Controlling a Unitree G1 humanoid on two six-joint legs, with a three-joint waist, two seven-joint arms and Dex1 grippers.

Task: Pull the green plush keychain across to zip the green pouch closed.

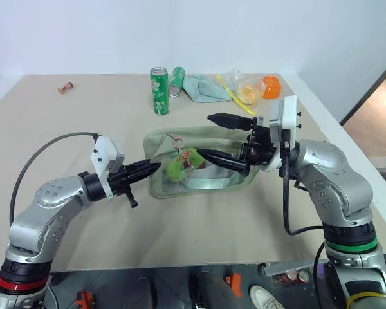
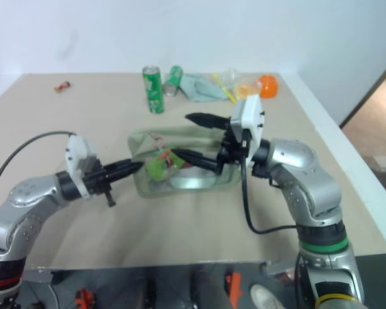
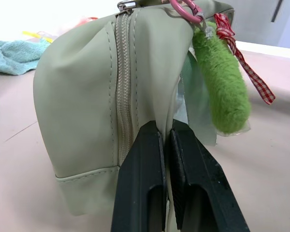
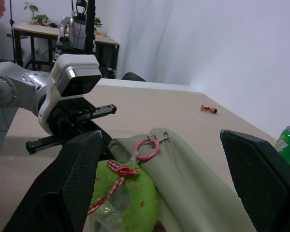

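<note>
Beige tabletop [image 1: 83, 212] bears boxy fabric green pouch [image 1: 156, 145] (fuzzy green plush keychain [image 1: 177, 167] attached).

pouch [image 1: 199, 164] mid-table, keychain [image 1: 177, 167] on its left part, can [image 1: 159, 91] behind, cloth [image 1: 202, 87] perhaps touching a second can

Green pouch [image 3: 101, 96] cut off at the picture's lower edge in the left wrist view, its far end out of sight behind its own near end. Fabric pinched between the closed fingers [image 3: 140, 188] of the left gripper [image 1: 156, 167] hidden at the contact line. Green plush keychain [image 4: 130, 195] cropped at the lower edge in the right wrist view, partly masked by one finger [image 4: 70, 186] of the wide-spread right gripper [image 1: 209, 136]. Zipper pull too small to resolve (head views). Small object [image 1: 65, 87] on the table's [image 1: 83, 238] far corner, beyond the left hand, unidentifiable. Clear-wrapped items [image 1: 241, 87] past the right hand indistinct.
</note>
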